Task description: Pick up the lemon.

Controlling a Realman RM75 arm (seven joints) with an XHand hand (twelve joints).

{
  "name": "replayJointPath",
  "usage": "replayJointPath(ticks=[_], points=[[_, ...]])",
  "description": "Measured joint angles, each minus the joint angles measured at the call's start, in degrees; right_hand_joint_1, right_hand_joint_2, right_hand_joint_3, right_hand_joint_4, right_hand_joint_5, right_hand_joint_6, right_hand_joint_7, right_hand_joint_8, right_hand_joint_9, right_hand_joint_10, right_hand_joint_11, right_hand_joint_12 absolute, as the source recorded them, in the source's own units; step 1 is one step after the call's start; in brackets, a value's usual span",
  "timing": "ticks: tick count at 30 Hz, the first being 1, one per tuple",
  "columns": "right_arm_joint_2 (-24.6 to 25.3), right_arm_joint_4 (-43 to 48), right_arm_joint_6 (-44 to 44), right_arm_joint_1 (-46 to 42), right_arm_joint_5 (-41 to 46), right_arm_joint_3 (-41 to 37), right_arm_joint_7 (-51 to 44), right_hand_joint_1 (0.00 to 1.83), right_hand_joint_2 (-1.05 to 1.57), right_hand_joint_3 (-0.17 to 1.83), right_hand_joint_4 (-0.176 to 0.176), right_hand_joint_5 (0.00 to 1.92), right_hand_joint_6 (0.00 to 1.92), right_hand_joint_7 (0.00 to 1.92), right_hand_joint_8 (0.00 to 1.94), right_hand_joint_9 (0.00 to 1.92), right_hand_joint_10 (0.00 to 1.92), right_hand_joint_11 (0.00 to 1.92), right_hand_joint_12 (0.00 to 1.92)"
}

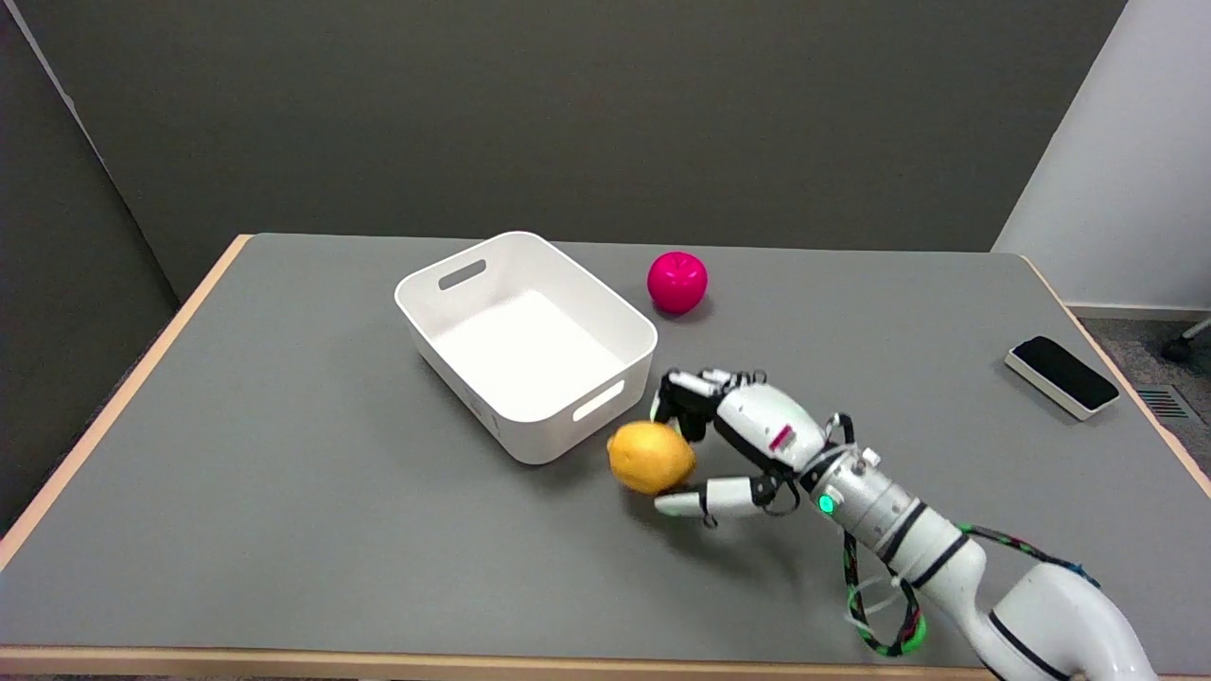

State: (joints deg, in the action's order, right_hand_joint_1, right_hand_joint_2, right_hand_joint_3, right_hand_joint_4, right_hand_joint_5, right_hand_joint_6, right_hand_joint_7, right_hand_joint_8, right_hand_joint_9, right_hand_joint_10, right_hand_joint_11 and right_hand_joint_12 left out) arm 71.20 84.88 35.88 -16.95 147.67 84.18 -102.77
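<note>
Starting on the left, the white plastic bin with handle slots (526, 342) sits on the grey table (284, 473), and it holds nothing that can be seen, just a bare white floor. Just off its near right corner lies the yellow-orange lemon (650, 457), close beside the bin wall and apparently held just above the tabletop. Now the action: the robot's right black-and-white hand (733, 445) is right up against the fruit, fingers curled over its far side, thumb stretched low along its near side. It cradles the lemon, though whether the grip is actually firm is hard to say from here. So the reach looks done; the squeeze and the lift appear to be under way. Further back, a bright pink round ball-like fruit (676, 282) waits untouched behind the bin's right side. Far right, near the table edge, a small white block with a black top (1061, 375) lies well apart.
</note>
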Motion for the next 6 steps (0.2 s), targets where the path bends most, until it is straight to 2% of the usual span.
replayJointPath(ticks=[1,5,6], points=[[0.0,0.5,-0.2,0.5,0.0,-0.1,0.0,1.15,1.10,0.50,-0.176,0.54,1.52,0.71,1.81,0.68,1.64,0.35,1.86],[-0.1,2.8,-1.4,2.6,0.0,-0.7,-0.7,1.15,1.10,0.51,-0.176,0.54,1.52,0.71,1.81,0.69,1.64,0.35,1.87],[-0.2,3.5,-1.8,3.2,0.0,-0.9,-1.1,1.13,1.18,0.37,-0.167,0.52,1.53,0.68,1.82,0.69,1.59,0.36,1.81]])
